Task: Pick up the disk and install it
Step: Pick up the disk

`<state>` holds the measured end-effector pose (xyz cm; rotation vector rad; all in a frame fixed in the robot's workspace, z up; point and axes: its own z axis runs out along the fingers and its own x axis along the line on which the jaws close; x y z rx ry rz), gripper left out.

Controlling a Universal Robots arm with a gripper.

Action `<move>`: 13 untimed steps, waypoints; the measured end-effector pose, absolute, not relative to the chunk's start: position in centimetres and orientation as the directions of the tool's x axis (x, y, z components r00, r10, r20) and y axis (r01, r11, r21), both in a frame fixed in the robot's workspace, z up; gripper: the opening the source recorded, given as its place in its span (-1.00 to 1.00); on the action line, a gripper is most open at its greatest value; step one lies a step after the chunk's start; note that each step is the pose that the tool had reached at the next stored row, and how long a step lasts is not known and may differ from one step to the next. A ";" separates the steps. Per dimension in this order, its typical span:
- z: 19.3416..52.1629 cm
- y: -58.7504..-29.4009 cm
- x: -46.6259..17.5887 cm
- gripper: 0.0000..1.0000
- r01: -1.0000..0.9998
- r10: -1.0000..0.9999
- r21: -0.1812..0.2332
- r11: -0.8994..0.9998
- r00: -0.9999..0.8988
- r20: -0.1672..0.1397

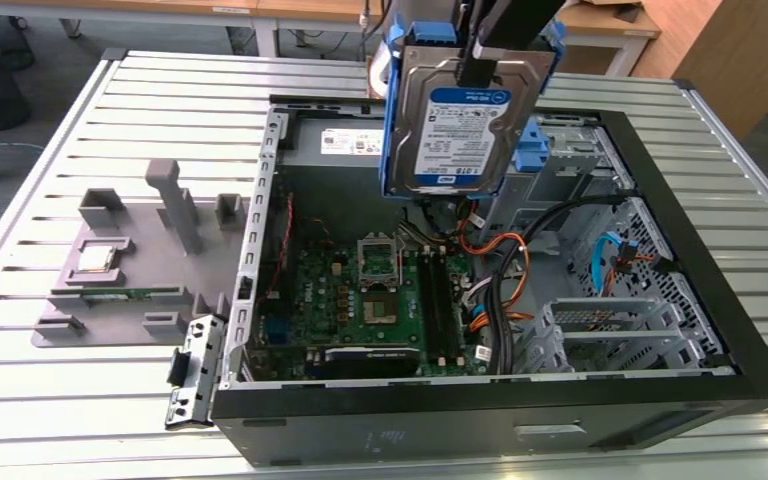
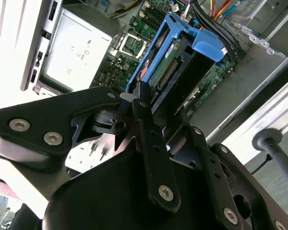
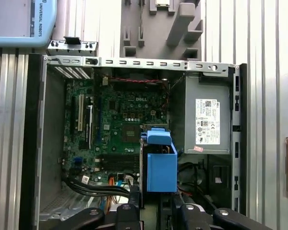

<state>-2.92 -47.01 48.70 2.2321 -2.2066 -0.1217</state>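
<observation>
One gripper (image 1: pixel 475 68) clenched on one disk (image 1: pixel 462 135), held on edge above one open computer case (image 1: pixel 491 425).

Silver disk (image 1: pixel 468 125) w/ blue-white label, blue frame, above black case (image 1: pixel 491 425); inside case green board (image 1: pixel 357 300), orange cables (image 1: pixel 504 240), grey box (image 3: pixel 206 120) w/ white label; case on silver ribbed table (image 1: pixel 77 400)

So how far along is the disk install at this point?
Pickup looks done: the gripper is shut on the disk, which hangs upright, clear of the table, above the open computer case. In hand is the carry: in the first wrist view the disk sits over the motherboard. Left: the install itself; the disk is not seated in any bay yet.
</observation>
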 end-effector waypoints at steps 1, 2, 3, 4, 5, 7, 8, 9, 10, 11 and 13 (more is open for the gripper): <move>48.7 -47.2 -2.9 -0.30 -0.998 -0.998 0.055 -0.013 0.010 -0.055; 48.7 -47.4 -2.9 -0.30 -0.998 -0.998 0.055 -0.013 0.010 -0.055; 48.7 -47.7 -2.9 -0.30 -0.998 -0.998 0.055 -0.013 0.010 -0.056; 48.7 -47.9 -2.9 -0.30 -0.998 -0.998 0.055 -0.013 0.010 -0.056; 48.7 -48.1 -2.9 -0.30 -0.998 -0.998 0.055 -0.013 0.010 -0.056; 48.7 -48.6 -2.9 -0.30 -0.998 -0.998 0.055 -0.013 0.010 -0.057; 48.7 -48.8 -2.9 -0.30 -0.998 -0.998 0.055 -0.013 0.010 -0.057; 48.7 -49.4 -2.9 -0.30 -0.998 -0.998 0.055 -0.013 0.010 -0.058; 48.7 -49.5 -2.9 -0.30 -0.998 -0.998 0.055 -0.013 0.010 -0.059; 48.7 -49.5 -2.9 -0.30 -0.998 -0.998 0.055 -0.013 0.010 -0.059; 48.7 -49.5 -2.9 -0.30 -0.998 -0.998 0.055 -0.013 0.010 -0.061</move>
